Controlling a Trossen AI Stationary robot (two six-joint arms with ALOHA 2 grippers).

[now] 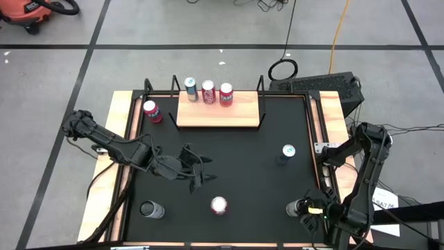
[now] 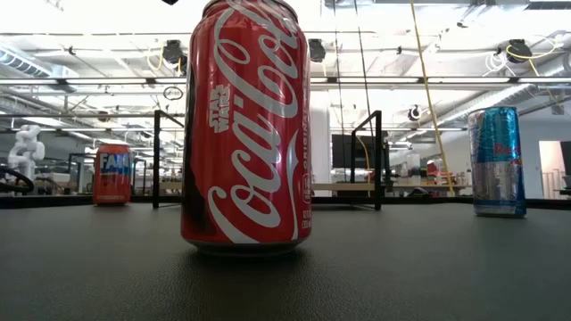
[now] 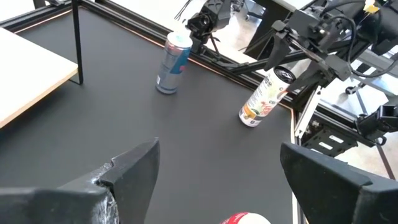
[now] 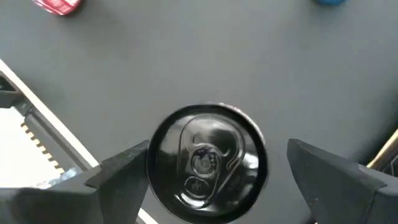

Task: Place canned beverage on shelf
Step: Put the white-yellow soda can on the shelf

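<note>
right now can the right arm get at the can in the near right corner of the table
Probably yes: the right pincer hangs open directly above that can, a finger on either side, with nothing between them.

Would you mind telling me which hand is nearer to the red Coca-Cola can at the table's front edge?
Left. The left hand hangs open high above the table, short of the Coca-Cola can, toward the shelf side. The right hand is farther off, open over a white can at the right edge.

Robotics lab, open industrial hall.
Exposed ceiling ducts (image 2: 375,40), taped concrete floor (image 1: 208,59), an orange shop vacuum (image 1: 31,12), loose cables (image 1: 284,68) everywhere.
</note>
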